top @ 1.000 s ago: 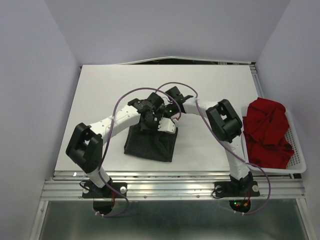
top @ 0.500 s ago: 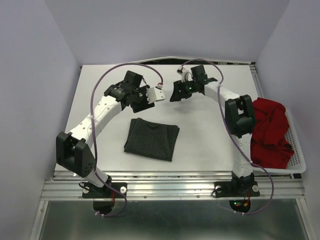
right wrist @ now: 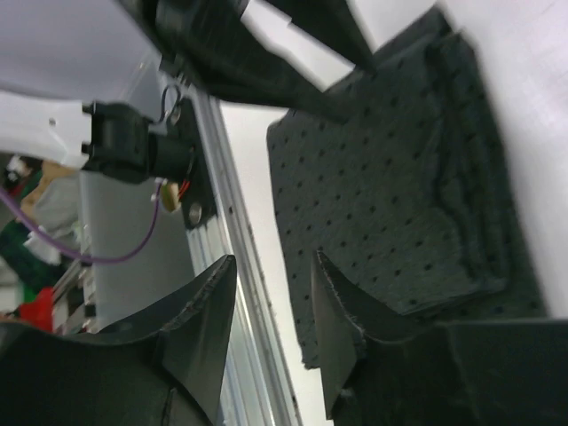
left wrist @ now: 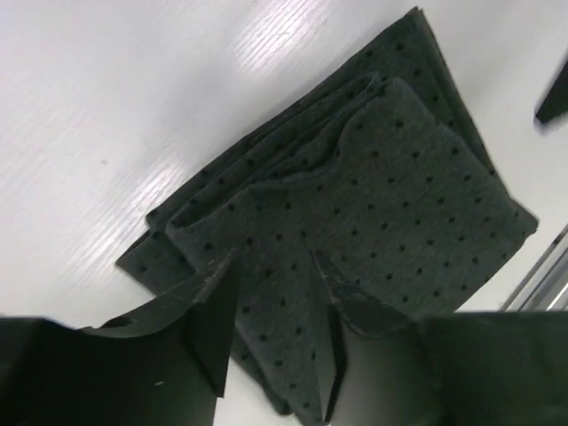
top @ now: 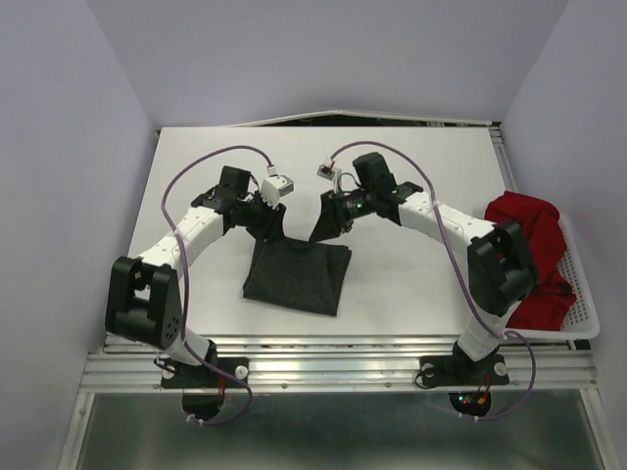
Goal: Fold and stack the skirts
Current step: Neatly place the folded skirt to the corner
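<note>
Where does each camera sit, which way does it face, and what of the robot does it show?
Top: above and behind the robot, facing down at the table; left arm and right arm show.
Left wrist: faces down onto the grey skirt; own fingers show.
Right wrist: faces the near rail across the grey skirt; own fingers, left gripper show.
Shared: the grey skirt.

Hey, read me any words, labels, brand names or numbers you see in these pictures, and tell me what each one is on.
No text can be read anywhere.
The dark grey dotted cloth skirt bears only dots, no print.
The red cloth skirt, the white plastic mesh basket and the white table show no lettering.
</note>
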`<state>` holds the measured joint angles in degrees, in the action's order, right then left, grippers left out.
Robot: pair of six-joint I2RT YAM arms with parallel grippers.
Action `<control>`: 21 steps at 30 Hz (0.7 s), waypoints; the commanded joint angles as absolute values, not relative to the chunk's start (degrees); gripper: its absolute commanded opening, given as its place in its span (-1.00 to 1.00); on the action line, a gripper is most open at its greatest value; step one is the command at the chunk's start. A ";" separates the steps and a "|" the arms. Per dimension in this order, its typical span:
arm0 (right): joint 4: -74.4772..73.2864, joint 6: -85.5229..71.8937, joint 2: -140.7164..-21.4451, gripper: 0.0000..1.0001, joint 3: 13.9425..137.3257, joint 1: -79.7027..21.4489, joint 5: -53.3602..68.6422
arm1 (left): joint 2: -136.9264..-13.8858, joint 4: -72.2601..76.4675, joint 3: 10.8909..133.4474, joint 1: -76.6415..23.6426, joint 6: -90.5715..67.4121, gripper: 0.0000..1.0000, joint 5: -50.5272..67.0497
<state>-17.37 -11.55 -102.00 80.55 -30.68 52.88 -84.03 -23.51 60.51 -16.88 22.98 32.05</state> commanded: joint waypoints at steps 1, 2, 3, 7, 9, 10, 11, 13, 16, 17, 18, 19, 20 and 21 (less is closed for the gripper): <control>-10.90 -15.64 -102.74 -0.17 72.26 -32.07 57.48 | -89.37 -15.39 59.41 -16.53 14.07 -0.11 39.03; -9.94 -15.30 -103.44 -0.22 70.42 -32.08 57.83 | -92.43 -13.38 59.68 -16.35 13.45 -0.12 38.85; -9.93 -13.64 -105.36 -0.23 69.97 -32.08 56.87 | -94.03 -12.49 59.94 -16.17 12.40 -0.13 38.33; -10.28 -9.07 -109.32 -0.24 70.31 -32.08 49.76 | -101.33 -9.58 62.49 -14.68 9.94 -0.13 33.59; -10.20 -8.70 -111.08 -0.29 71.89 -31.38 46.07 | -103.70 -8.61 63.80 -13.28 9.32 -0.14 31.56; -10.37 -7.92 -112.83 -0.30 72.68 -30.68 44.75 | -104.23 -8.61 64.42 -12.84 9.32 -0.14 29.81; -10.55 -7.39 -113.63 -0.30 73.29 -30.15 42.04 | -104.67 -8.87 65.90 -12.40 9.40 -0.13 28.75; -11.42 -6.60 -114.43 -0.28 75.67 -30.15 39.56 | -104.50 -10.01 69.49 -11.25 10.63 -0.10 26.21; -11.95 -8.43 -113.21 -0.13 78.12 -30.15 41.48 | -102.40 -12.91 74.60 -11.16 15.45 0.00 20.77; -12.04 -8.87 -111.38 0.03 78.57 -30.15 41.57 | -100.04 -14.23 75.49 -11.25 17.64 0.11 19.61; -12.22 -9.14 -110.23 0.15 79.01 -30.15 41.31 | -98.80 -15.28 76.37 -11.34 18.54 0.25 18.90; -12.39 -10.10 -108.91 0.31 79.45 -30.15 40.87 | -97.40 -16.25 77.51 -11.69 19.24 0.35 17.68; -12.31 -10.72 -107.33 0.52 79.45 -30.15 40.26 | -95.03 -18.35 77.87 -12.04 19.60 0.59 16.62; -12.30 -11.51 -104.01 0.61 79.37 -29.45 38.95 | -93.88 -19.41 77.96 -12.74 19.69 0.62 15.31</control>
<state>-14.06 -9.67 -113.54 75.99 -30.02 41.80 -102.78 -14.15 74.41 -11.05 15.57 21.52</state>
